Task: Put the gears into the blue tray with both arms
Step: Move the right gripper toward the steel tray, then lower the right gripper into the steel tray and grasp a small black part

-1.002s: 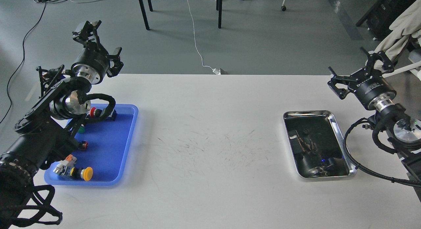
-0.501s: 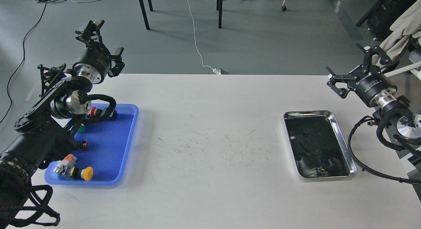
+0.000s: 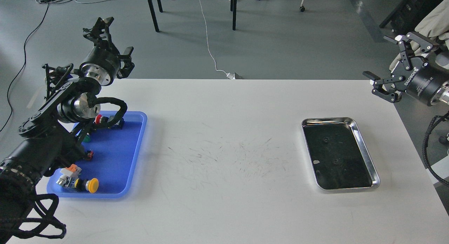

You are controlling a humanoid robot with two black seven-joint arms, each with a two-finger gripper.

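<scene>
Two tiny black gears [image 3: 326, 140] [image 3: 335, 162] lie on the dark bottom of a shiny steel tray [image 3: 365, 146] on the right side of the table. The blue tray [image 3: 115, 156] sits at the left, partly covered by my left arm. My left gripper [image 3: 115, 44] hangs open and empty past the table's far left edge, above and behind the blue tray. My right gripper [image 3: 390, 60] is open and empty too, raised beyond the far right corner of the table, up and right of the steel tray.
In the blue tray are push-button switches: a yellow-capped one [image 3: 92, 185], a red one [image 3: 99, 118], a green one [image 3: 85, 139] and an orange-and-white one [image 3: 70, 171]. A white speck [image 3: 316, 162] lies in the steel tray. Scuff marks cover the table's middle.
My right arm has swung up and to the right, away from the steel tray. My left gripper has shifted slightly up and right. Both gears stay where they were.
</scene>
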